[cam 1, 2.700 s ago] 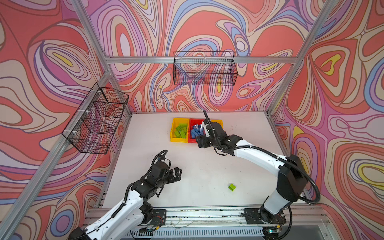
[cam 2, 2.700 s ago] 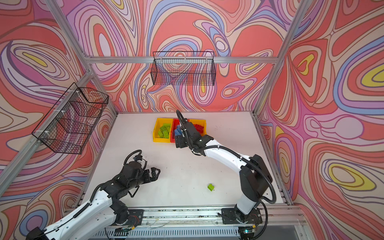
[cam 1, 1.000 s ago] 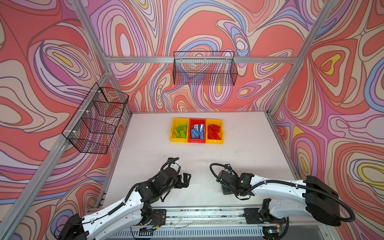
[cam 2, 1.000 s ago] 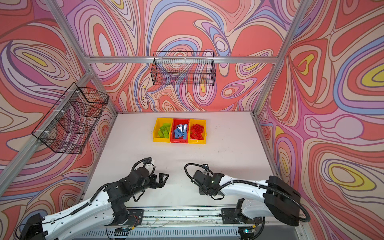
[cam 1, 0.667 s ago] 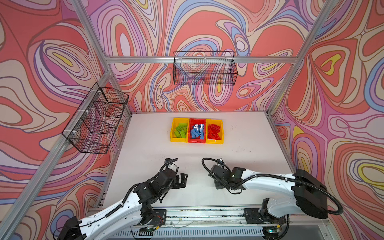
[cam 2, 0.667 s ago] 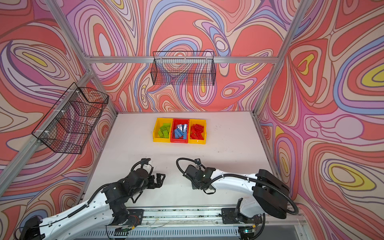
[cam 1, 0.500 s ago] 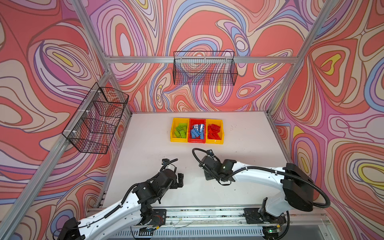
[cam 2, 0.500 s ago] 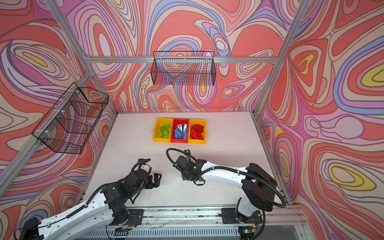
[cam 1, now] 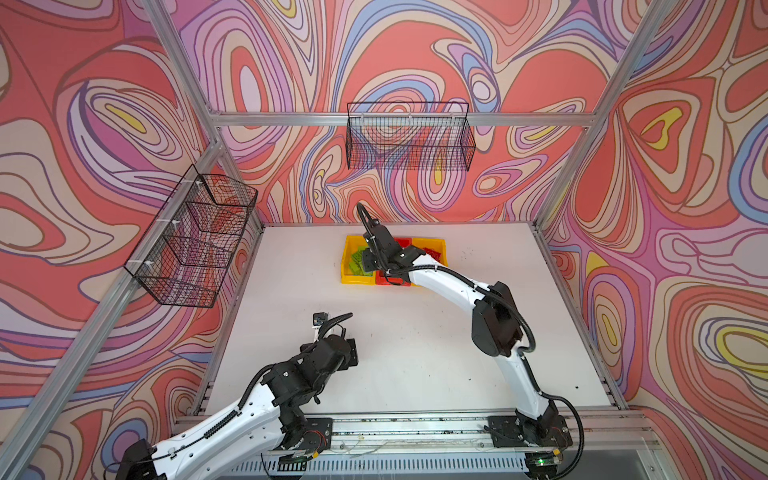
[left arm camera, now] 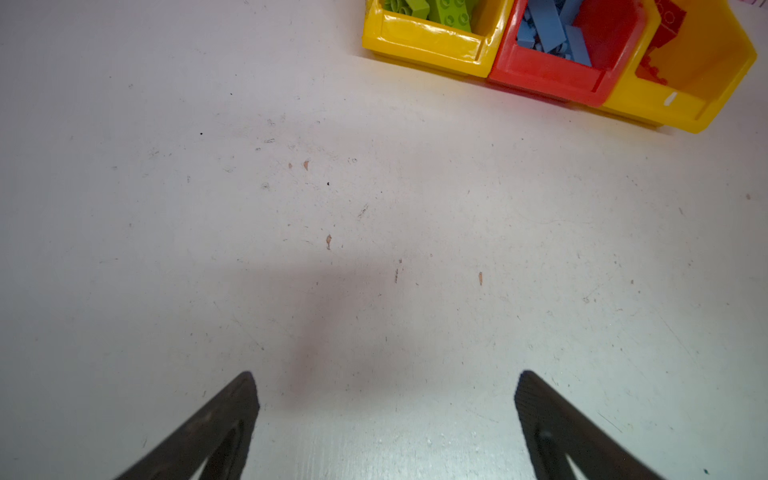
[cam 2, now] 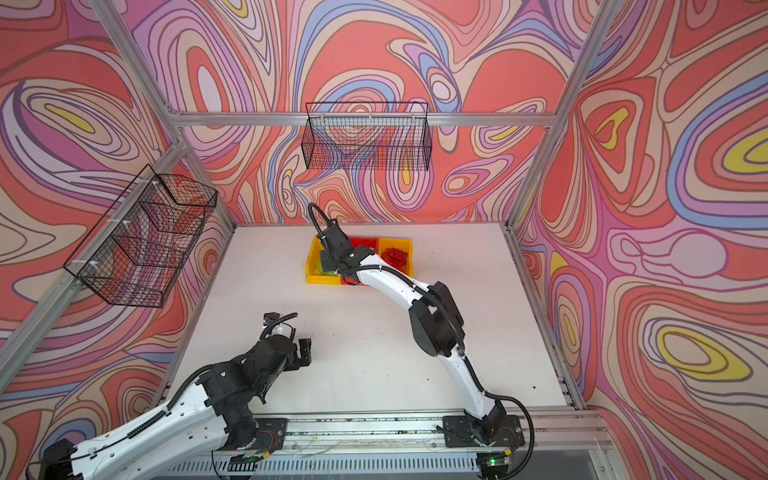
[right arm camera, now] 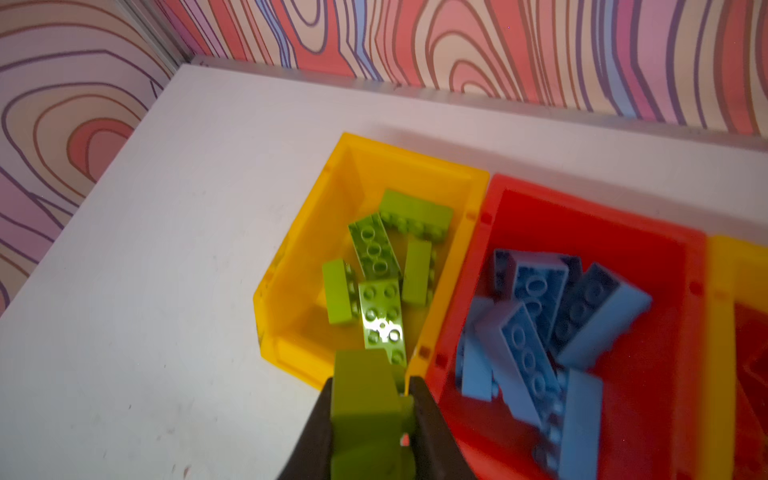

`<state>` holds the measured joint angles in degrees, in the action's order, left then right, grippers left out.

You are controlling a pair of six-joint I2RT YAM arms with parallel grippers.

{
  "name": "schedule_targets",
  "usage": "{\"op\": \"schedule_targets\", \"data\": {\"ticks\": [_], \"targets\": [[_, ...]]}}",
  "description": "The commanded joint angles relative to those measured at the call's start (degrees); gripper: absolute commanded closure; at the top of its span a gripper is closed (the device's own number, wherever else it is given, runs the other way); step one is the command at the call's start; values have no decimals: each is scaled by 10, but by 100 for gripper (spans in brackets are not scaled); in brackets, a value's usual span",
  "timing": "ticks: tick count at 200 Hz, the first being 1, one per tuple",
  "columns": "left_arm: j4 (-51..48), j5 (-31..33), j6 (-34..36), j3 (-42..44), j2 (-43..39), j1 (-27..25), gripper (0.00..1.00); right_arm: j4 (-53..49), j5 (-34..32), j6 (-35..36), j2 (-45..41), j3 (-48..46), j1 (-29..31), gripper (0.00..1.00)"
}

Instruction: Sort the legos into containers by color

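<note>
my right gripper point(right arm camera: 374, 388), clamped on a green brick point(right arm camera: 361, 411), hangs over the near rim of the yellow bin point(right arm camera: 297, 257) holding greens, which lies just ahead.

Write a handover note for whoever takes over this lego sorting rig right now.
Left gripper: open, empty, above bare table.
Right gripper: shut on a green lego, at the near rim of the yellow bin holding the other green legos.
Done: blue legos in the red bin, red legos in the second yellow bin.
Left: drop the held lego in; no loose lego shows in the top views.
</note>
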<state>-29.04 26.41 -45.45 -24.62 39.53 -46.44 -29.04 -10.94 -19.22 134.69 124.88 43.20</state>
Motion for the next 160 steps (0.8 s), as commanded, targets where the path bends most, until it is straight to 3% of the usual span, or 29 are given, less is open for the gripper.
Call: {"op": "schedule_targets", "data": {"ticks": [1,19,46,61,86,99,115,160], "targets": [[-18,1,9,-14,11,36,0,-7,42,50,67,70,-13,78],[-21,-21,12,-14,22,72,0,29,71,54,100,97,-27,62],[-25,-15,21,-24,28,86,0,78,101,66,97,93,-36,23],[-20,-8,34,-31,29,88,0,114,114,75,60,54,-37,12],[9,7,62,-33,22,89,0,148,121,79,-21,-33,-37,7],[29,15,76,-31,18,89,0,170,126,80,-76,-102,-37,2],[59,38,101,-22,13,89,0,191,125,82,-151,-202,-37,2],[170,122,193,-10,23,91,0,202,38,75,-379,-486,-46,2]]}}
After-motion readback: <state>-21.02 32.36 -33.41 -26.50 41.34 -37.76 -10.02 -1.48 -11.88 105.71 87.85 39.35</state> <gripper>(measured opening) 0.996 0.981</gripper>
